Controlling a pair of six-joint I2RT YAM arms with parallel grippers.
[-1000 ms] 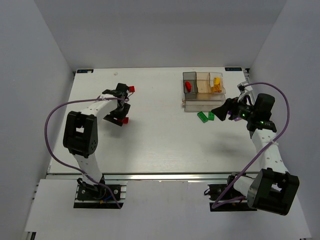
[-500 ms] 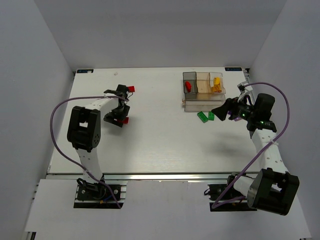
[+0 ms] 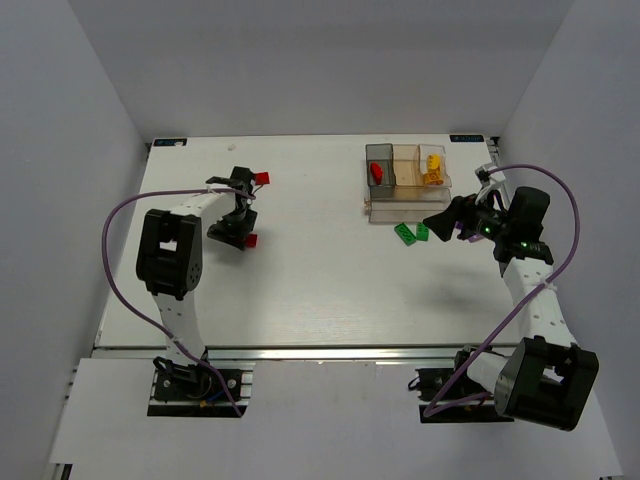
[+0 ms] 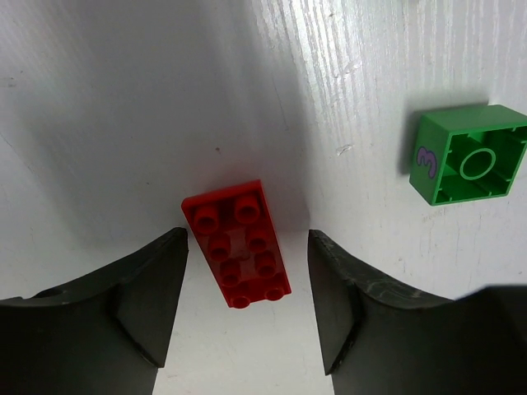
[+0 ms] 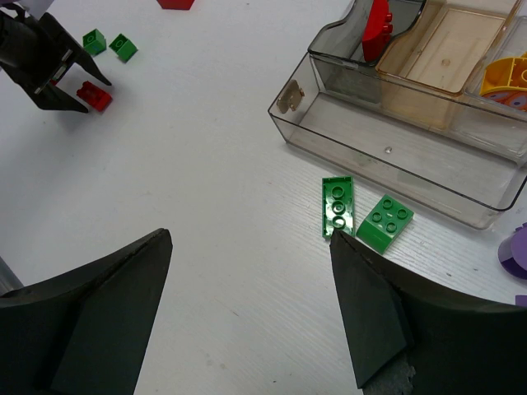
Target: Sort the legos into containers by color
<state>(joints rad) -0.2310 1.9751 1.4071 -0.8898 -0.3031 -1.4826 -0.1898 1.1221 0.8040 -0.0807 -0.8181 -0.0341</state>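
My left gripper (image 4: 247, 284) is open, low over the table, with a red lego (image 4: 236, 243) lying loose between its fingers; in the top view the gripper (image 3: 238, 232) is at the left and the red lego (image 3: 250, 240) beside it. An upturned green lego (image 4: 468, 154) lies to the right. My right gripper (image 5: 249, 247) is open and empty, just short of a flat green lego (image 5: 338, 206) and a square green lego (image 5: 384, 222). These lie in front of the containers (image 5: 387, 156). The grey bin holds a red lego (image 5: 379, 25), the clear bin yellow legos (image 5: 506, 78).
Another red lego (image 3: 263, 178) lies beyond the left gripper. Two small green legos (image 5: 109, 44) lie close to the left gripper in the right wrist view. A purple piece (image 5: 515, 257) shows at that view's right edge. The amber bin (image 5: 440, 49) has nothing in it.
My left arm has shifted and the left gripper has settled a little closer round the red lego. The right arm has not moved.
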